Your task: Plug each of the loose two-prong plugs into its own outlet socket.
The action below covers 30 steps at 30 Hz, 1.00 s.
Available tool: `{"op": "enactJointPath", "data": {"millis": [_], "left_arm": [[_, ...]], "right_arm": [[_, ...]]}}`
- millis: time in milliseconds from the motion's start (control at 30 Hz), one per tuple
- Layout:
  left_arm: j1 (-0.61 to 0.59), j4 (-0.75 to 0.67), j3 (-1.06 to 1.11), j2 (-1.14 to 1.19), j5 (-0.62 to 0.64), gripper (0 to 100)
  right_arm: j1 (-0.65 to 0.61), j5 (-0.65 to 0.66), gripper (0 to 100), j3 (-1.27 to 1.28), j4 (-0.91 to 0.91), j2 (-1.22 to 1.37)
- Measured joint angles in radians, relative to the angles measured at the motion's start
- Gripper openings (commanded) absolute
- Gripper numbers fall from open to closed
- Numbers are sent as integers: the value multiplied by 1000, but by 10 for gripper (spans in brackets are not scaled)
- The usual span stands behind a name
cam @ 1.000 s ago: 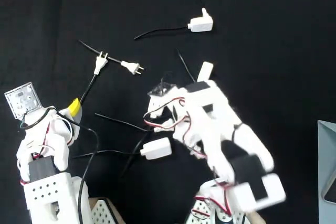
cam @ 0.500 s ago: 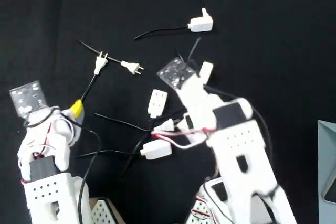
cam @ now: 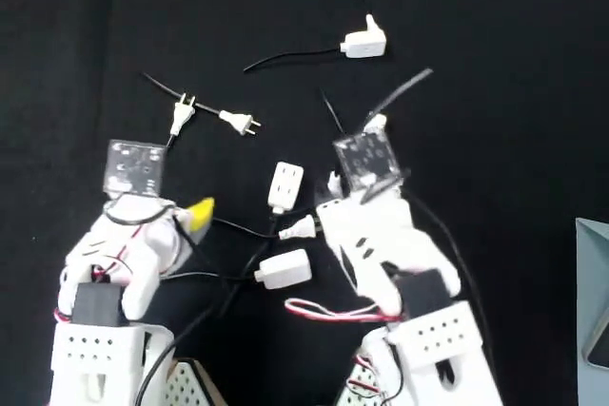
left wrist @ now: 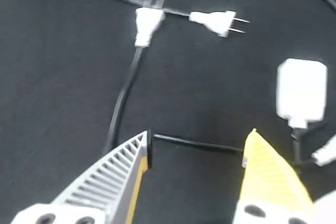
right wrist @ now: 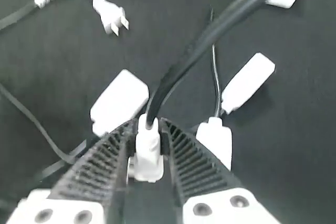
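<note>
White plug in hand: a white moulded plug (right wrist: 147, 153) on a thick black cord (right wrist: 210, 30) is pinched between the ribbed fingers of the right gripper (right wrist: 149, 129). The cord runs away ahead of the tips, and the prongs are hidden.
Nearest sockets: a white rectangular outlet block (right wrist: 119, 100) lies just beyond the right gripper's tips, a little to one side. A second white block (right wrist: 247, 81) lies near on the other side.
Left gripper: the left gripper (left wrist: 198, 136) stands spread wide and holds nothing. A thin black cord (left wrist: 194, 144) crosses the gap just past its grey and yellow tips.
Farther out: a small white two-prong plug (left wrist: 215, 21) and a second white plug (left wrist: 146, 22) lie well ahead of the left gripper on the black cloth table (left wrist: 52, 77).
Step in hand: most likely carrying the held plug to a socket.
Next move: probably lining the prongs up with the nearest block's slots, then pushing straight in. The block looks loose and may slide, so the free gripper could brace it.
</note>
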Motion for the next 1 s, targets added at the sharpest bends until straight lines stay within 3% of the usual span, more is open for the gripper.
{"op": "enactJointPath", "data": {"millis": [200,433,533,700,1000], "left_arm": [[78,0,-72,138,-6,294],[160,0,-336,603,2,304],[206,0,-474,824,51,354],[264,0,-678,1146,157,356],[313,-2,-910,1475,190,345]], "right_arm": [[0,-98,12,106,-94,-91],[135,-192,12,107,-104,-103],[166,-224,12,107,-104,-106],[216,-258,12,110,-120,-106],[273,-258,12,190,-252,-106]]}}
